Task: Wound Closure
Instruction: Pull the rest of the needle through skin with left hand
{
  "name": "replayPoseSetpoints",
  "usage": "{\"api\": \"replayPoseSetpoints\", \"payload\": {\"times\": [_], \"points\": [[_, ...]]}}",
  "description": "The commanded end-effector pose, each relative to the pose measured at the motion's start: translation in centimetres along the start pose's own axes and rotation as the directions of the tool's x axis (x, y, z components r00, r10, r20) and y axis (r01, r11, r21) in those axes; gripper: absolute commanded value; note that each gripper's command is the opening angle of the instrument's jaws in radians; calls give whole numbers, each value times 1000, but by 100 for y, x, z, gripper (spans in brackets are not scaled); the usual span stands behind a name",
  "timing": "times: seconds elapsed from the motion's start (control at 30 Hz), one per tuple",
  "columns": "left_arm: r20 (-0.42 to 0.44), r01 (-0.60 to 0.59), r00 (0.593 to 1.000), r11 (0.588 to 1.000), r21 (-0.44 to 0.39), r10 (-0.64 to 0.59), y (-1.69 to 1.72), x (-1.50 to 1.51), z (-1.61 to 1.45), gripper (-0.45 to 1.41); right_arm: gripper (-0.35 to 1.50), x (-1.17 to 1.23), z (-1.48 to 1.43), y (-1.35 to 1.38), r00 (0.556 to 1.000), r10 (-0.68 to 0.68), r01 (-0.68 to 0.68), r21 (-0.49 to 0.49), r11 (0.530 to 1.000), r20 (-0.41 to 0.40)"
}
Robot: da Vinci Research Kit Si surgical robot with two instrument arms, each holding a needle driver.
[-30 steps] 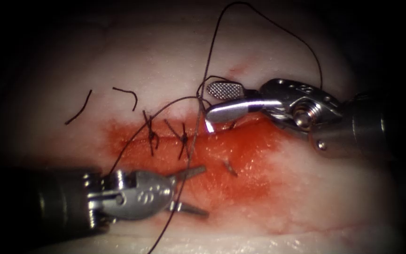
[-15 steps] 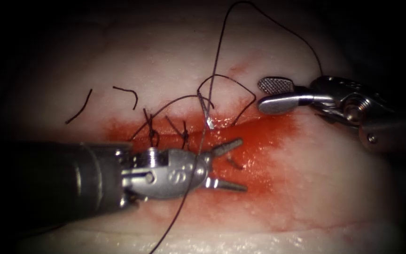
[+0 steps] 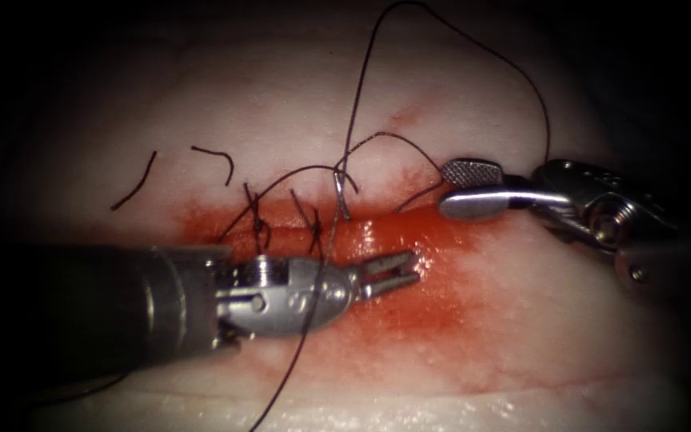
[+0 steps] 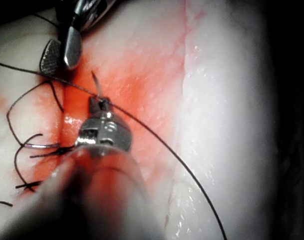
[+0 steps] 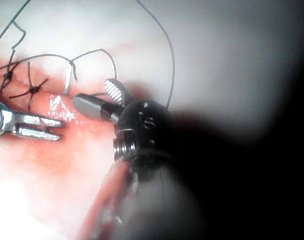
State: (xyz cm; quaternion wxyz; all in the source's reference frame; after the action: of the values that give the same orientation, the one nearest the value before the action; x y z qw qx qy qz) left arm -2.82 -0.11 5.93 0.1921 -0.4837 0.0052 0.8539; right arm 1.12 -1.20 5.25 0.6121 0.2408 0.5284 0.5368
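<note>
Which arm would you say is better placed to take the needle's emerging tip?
Probably the left: its hand is right at the needle tip rising from the tissue, though its grip is unclear. The right hand, open and empty, sits farther off to the right.

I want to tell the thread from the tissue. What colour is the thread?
Dark, nearly black-purple thread; clearest in the endoscope view against the pale tissue.

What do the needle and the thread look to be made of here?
Needle: probably polished steel, a thin silvery sliver with a bright glint, standing in the tissue at the cut, its tip between the left pincer's jaws. Thread: dark, matte, limp strand, likely braided or synthetic; unclear.
</note>
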Motion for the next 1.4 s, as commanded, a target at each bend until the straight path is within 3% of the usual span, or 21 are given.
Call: {"api": "replayPoseSetpoints", "payload": {"times": [0.03, 0.17, 0.23, 0.3, 0.43, 0.57, 0.67, 0.8, 0.87, 1.0, 1.07, 1.3, 1.4], "points": [[-12, 63, 998, 998, -21, -63, 0, -1, 4, -45, 34, -10, 4, -4, 1000, -1, 1, 6, 1000, 3], [-62, 268, 958, 951, -154, -280, -7, 8, -5, -45, 24, -22, -2, -14, 1000, -10, 9, 45, 999, 21], [-74, 351, 924, 911, -215, -374, -11, 15, -8, -45, 39, -30, -5, -21, 999, -35, 34, 56, 998, 20], [-83, 411, 889, 865, -287, -450, -15, 22, -12, -45, 31, -37, -7, -29, 997, -72, 69, 78, 995, 29], [-67, 516, 813, 770, -375, -578, -25, 34, -18, -45, 42, -48, -9, -41, 987, -155, 152, 103, 983, 29], [-20, 599, 736, 664, -448, -677, -34, 40, -20, -45, 88, -55, -6, -51, 967, -253, 250, 107, 962, 18], [10, 641, 685, 596, -483, -729, -42, 42, -21, -45, 101, -61, -2, -58, 939, -344, 341, 106, 934, 6], [51, 689, 631, 529, -495, -774, -51, 43, -22, -45, 103, -68, 8, -65, 886, -464, 463, 96, 881, -11], [61, 726, 575, 474, -498, -816, -55, 46, -24, -45, 90, -71, 13, -66, 862, -507, 506, 90, 858, -11], [101, 755, 436, 302, -581, -894, -59, 54, -31, -45, 78, -73, 21, -65, 815, -578, 577, 43, 816, 36], [109, 746, 418, 272, -608, -902, -62, 60, -36, -45, 73, -73, 23, -62, 803, -594, 593, 33, 804, 45], [135, 735, 396, 226, -639, -908, -72, 84, -52, -45, 64, -82, 27, -54, 785, -616, 617, 9, 787, 69], [119, 720, 412, 243, -650, -903, -77, 97, -62, -45, 64, -88, 28, -51, 780, -621, 623, -1, 782, 81]]}}
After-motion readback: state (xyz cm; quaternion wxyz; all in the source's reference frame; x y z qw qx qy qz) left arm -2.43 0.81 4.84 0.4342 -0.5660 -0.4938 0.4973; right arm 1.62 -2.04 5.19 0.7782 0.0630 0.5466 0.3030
